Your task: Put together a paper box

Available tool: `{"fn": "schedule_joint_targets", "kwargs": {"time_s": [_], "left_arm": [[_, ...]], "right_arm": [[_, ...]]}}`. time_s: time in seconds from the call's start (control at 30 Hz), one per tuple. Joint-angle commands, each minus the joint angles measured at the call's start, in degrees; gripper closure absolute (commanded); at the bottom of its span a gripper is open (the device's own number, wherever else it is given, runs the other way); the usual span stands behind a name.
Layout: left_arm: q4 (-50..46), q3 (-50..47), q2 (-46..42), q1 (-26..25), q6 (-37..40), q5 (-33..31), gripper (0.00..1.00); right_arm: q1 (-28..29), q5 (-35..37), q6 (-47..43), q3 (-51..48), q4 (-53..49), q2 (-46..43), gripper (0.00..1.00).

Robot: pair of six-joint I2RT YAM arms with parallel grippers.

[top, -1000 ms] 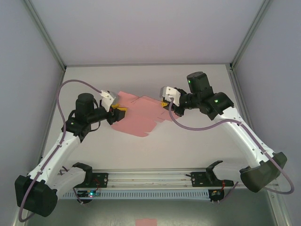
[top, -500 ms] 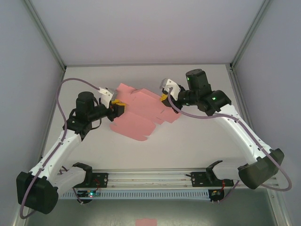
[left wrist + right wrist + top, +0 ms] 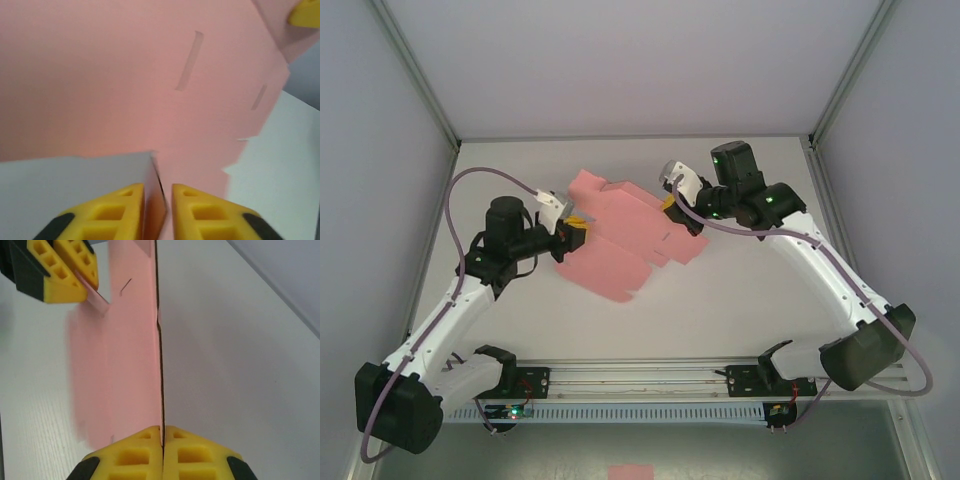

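Shifted since a second ago: paper box (image 3: 620, 238) sits farther from the arm bases, right fingers (image 3: 669, 205) have drawn back with it, and left fingers (image 3: 577, 226) have narrowed.

- Paper box: flat pink die-cut sheet with flaps and slits, over the white bench (image 3: 750, 290), spanning between both arms.
- Right fingers (image 3: 130, 455): pressed fully together on the sheet's right edge, card seen edge-on between them.
- Left fingers (image 3: 115, 210): nearly together, closing on a flap at the sheet's left edge.

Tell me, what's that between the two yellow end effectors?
The pink paper box sheet spans the whole gap, as the top view shows. The right end effector pinches one edge; a flap sits between the left end effector fingers.
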Motion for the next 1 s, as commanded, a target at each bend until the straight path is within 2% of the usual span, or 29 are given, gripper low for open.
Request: {"fn": "schedule_joint_targets", "kwargs": {"time_s": [0.0, 0.07, 0.17, 0.27, 0.33, 0.37, 0.4, 0.47, 0.57, 0.67, 0.77, 0.83, 0.9, 0.97], "left_arm": [[-4.05, 1.76, 1.75, -2.83, 2.17, 1.77, 0.82], [-5.43, 3.11, 2.75, -4.25, 2.33, -2.09, 0.83], [-6.75, 5.06, 4.48, -7.54, 2.77, -9.25, 0.89], [-5.49, 6.31, 6.29, -10.72, 1.26, -15.36, 0.88], [-3.12, 7.04, 7.89, -13.59, -2.28, -25.06, 0.88], [-1.37, 7.22, 8.82, -15.04, -4.17, -29.08, 0.79], [0.6, 7.18, 10.1, -16.46, -6.68, -33.98, 0.85], [2.71, 7.39, 12.71, -18.78, -8.65, -38.87, 0.86], [5.02, 8.43, 17.43, -23.32, -10.67, -49.14, 0.93], [2.89, 12.38, 23.01, -26.19, -13.06, -54.97, 0.98], [2.32, 15.56, 28.37, -27.88, -17.05, -57.81, 1.0], [3.85, 15.8, 30.47, -28.0, -20.99, -55.66, 1.0], [6.92, 14.46, 31.25, -27.96, -23.74, -52.99, 0.94], [9.67, 12.67, 31.19, -27.91, -24.69, -51.74, 0.94]], "right_arm": [[0.57, -1.38, 3.17, 3.29, 2.28, 0.78, 1.0], [0.62, -0.37, 3.81, 3.64, 1.82, 1.48, 1.0], [1.15, -0.15, 3.06, 3.02, 1.53, 1.96, 1.0], [2.11, 2.63, 4.37, 2.32, 2.59, 1.75, 1.0], [4.14, 8.24, 5.84, 0.83, 4.58, 1.06, 1.0], [5.68, 11.26, 5.95, -0.63, 6.05, 0.37, 1.0], [7.82, 15.64, 5.51, -3.25, 8.72, -0.78, 1.0], [11.42, 22.92, 5.59, -8.5, 14.94, -2.72, 1.0], [13.81, 27.47, 7.42, -10.38, 16.8, -2.63, 1.0], [15.15, 31.3, 7.88, -11.95, 18.54, -2.02, 1.0], [16.54, 34.17, 9.49, -13.88, 21.48, -1.0, 1.0], [17.85, 37.29, 9.85, -15.03, 22.48, -0.25, 1.0], [19.02, 40.58, 8.54, -17.14, 24.46, 0.11, 1.0], [19.03, 42.23, 7.2, -18.34, 24.86, 0.46, 1.0]]}}
